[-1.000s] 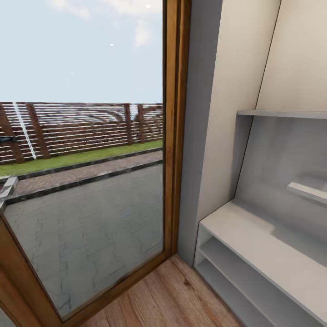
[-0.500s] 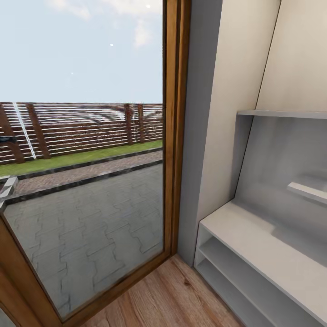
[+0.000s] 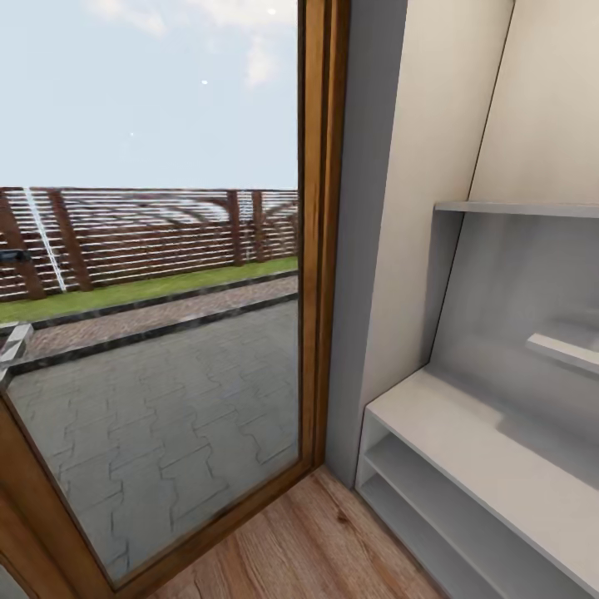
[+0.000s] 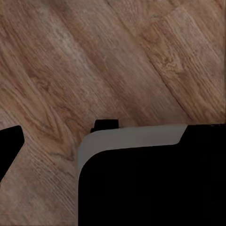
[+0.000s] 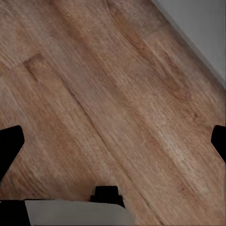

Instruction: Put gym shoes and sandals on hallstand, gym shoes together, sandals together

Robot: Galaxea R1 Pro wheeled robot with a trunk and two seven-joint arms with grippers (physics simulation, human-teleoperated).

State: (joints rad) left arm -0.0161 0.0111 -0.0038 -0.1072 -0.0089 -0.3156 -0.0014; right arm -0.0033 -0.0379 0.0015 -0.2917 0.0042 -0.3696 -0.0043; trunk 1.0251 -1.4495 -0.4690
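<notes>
The hallstand (image 3: 466, 433) is at the right of the head view: a pale bench top with two low open shelves beneath and floating shelves above, all bare. The corridor floor (image 3: 308, 541) of wood-grain planks runs in front of it. The gym shoes and the sandals are out of view. My left gripper (image 4: 113, 136) hangs over bare floor (image 4: 70, 61); one black fingertip (image 4: 9, 146) shows far out at the picture's edge, so it stands open. My right gripper (image 5: 113, 141) is open above bare planks (image 5: 117, 94), with its fingertips (image 5: 9, 146) wide apart and nothing between them.
A tall glass door in a wooden frame (image 3: 312, 249) takes up the left of the head view, with paving and a fence outside. A grey wall post (image 3: 366, 249) separates it from the hallstand. My own dark base (image 4: 150, 188) lies below the left gripper. A pale grey strip (image 5: 197, 23) borders the floor.
</notes>
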